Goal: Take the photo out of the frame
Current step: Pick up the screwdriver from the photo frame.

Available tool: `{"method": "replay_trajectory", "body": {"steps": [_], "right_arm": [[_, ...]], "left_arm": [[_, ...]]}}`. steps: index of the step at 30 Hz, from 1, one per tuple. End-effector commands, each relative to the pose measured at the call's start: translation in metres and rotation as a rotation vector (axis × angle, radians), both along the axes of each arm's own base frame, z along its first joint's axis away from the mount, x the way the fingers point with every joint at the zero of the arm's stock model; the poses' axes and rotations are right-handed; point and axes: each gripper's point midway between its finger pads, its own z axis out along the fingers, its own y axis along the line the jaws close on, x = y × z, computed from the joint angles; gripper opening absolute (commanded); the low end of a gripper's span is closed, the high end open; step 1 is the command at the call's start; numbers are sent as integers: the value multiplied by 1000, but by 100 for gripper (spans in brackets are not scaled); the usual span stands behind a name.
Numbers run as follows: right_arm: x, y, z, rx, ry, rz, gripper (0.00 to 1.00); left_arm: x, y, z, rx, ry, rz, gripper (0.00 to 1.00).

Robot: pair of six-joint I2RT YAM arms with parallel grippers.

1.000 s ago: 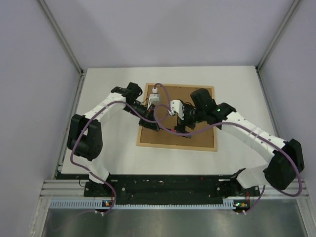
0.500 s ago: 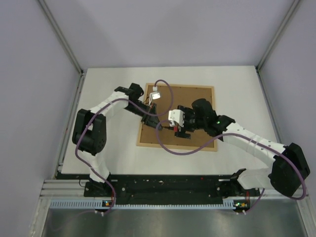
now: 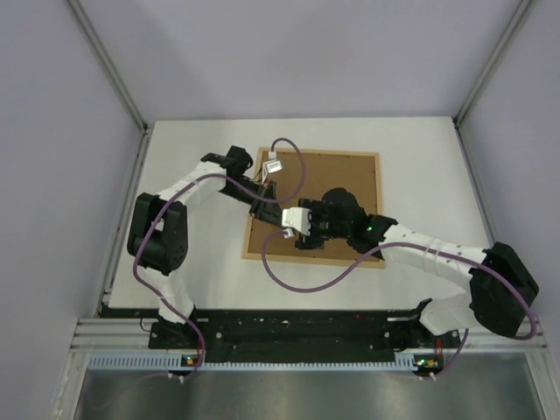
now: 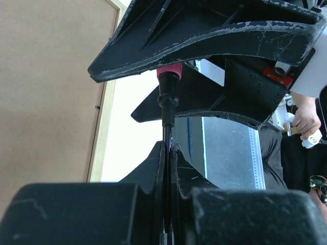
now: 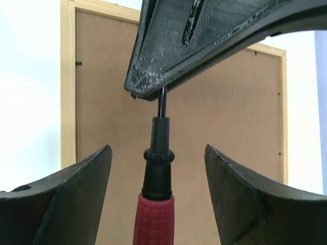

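Gripping side: your left fingers (image 4: 150, 168) are clamping the thin metal shaft of the screwdriver (image 5: 157, 173), with no gap showing between them.
Open side: your right fingers (image 5: 71, 199) are standing apart, one on each side of the red handle, with a gap showing on both sides.
Screwdriver: it is running from the left fingers straight into the space between the right ones, handle end toward your right wrist.
Frame (image 5: 67, 102): it is lying flat on the white worktop (image 3: 420, 157), back up, its brown backing board (image 5: 107, 87) sitting inside the pale wood rim.
Position: both sets of fingers are meeting over the left half of the frame.
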Motion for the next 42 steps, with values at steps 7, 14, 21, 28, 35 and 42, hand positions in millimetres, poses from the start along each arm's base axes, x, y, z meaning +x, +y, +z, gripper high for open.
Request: {"method": "replay_trajectory", "body": {"steps": [7,14,21,28,35,42], "right_arm": [[4,-3,21,73,-52,-29,41],[-7,-3,18,39,-2,22,0],[-15,-25,24,13,30,-2,0],[-15,-33,24,15,17,-27,0],[-2,-44,22,-15,-20,-105,0],[17,-74,22,-35,-74,-308,0]], "left_arm": [[2,1,21,-96,-14,-5,0],[6,3,18,-82,-11,4,64],[40,52,51,-131,-103,159,98],[42,70,37,-49,-144,201,99],[84,87,-17,231,-227,475,98],[116,125,-65,551,-248,668,98]]}}
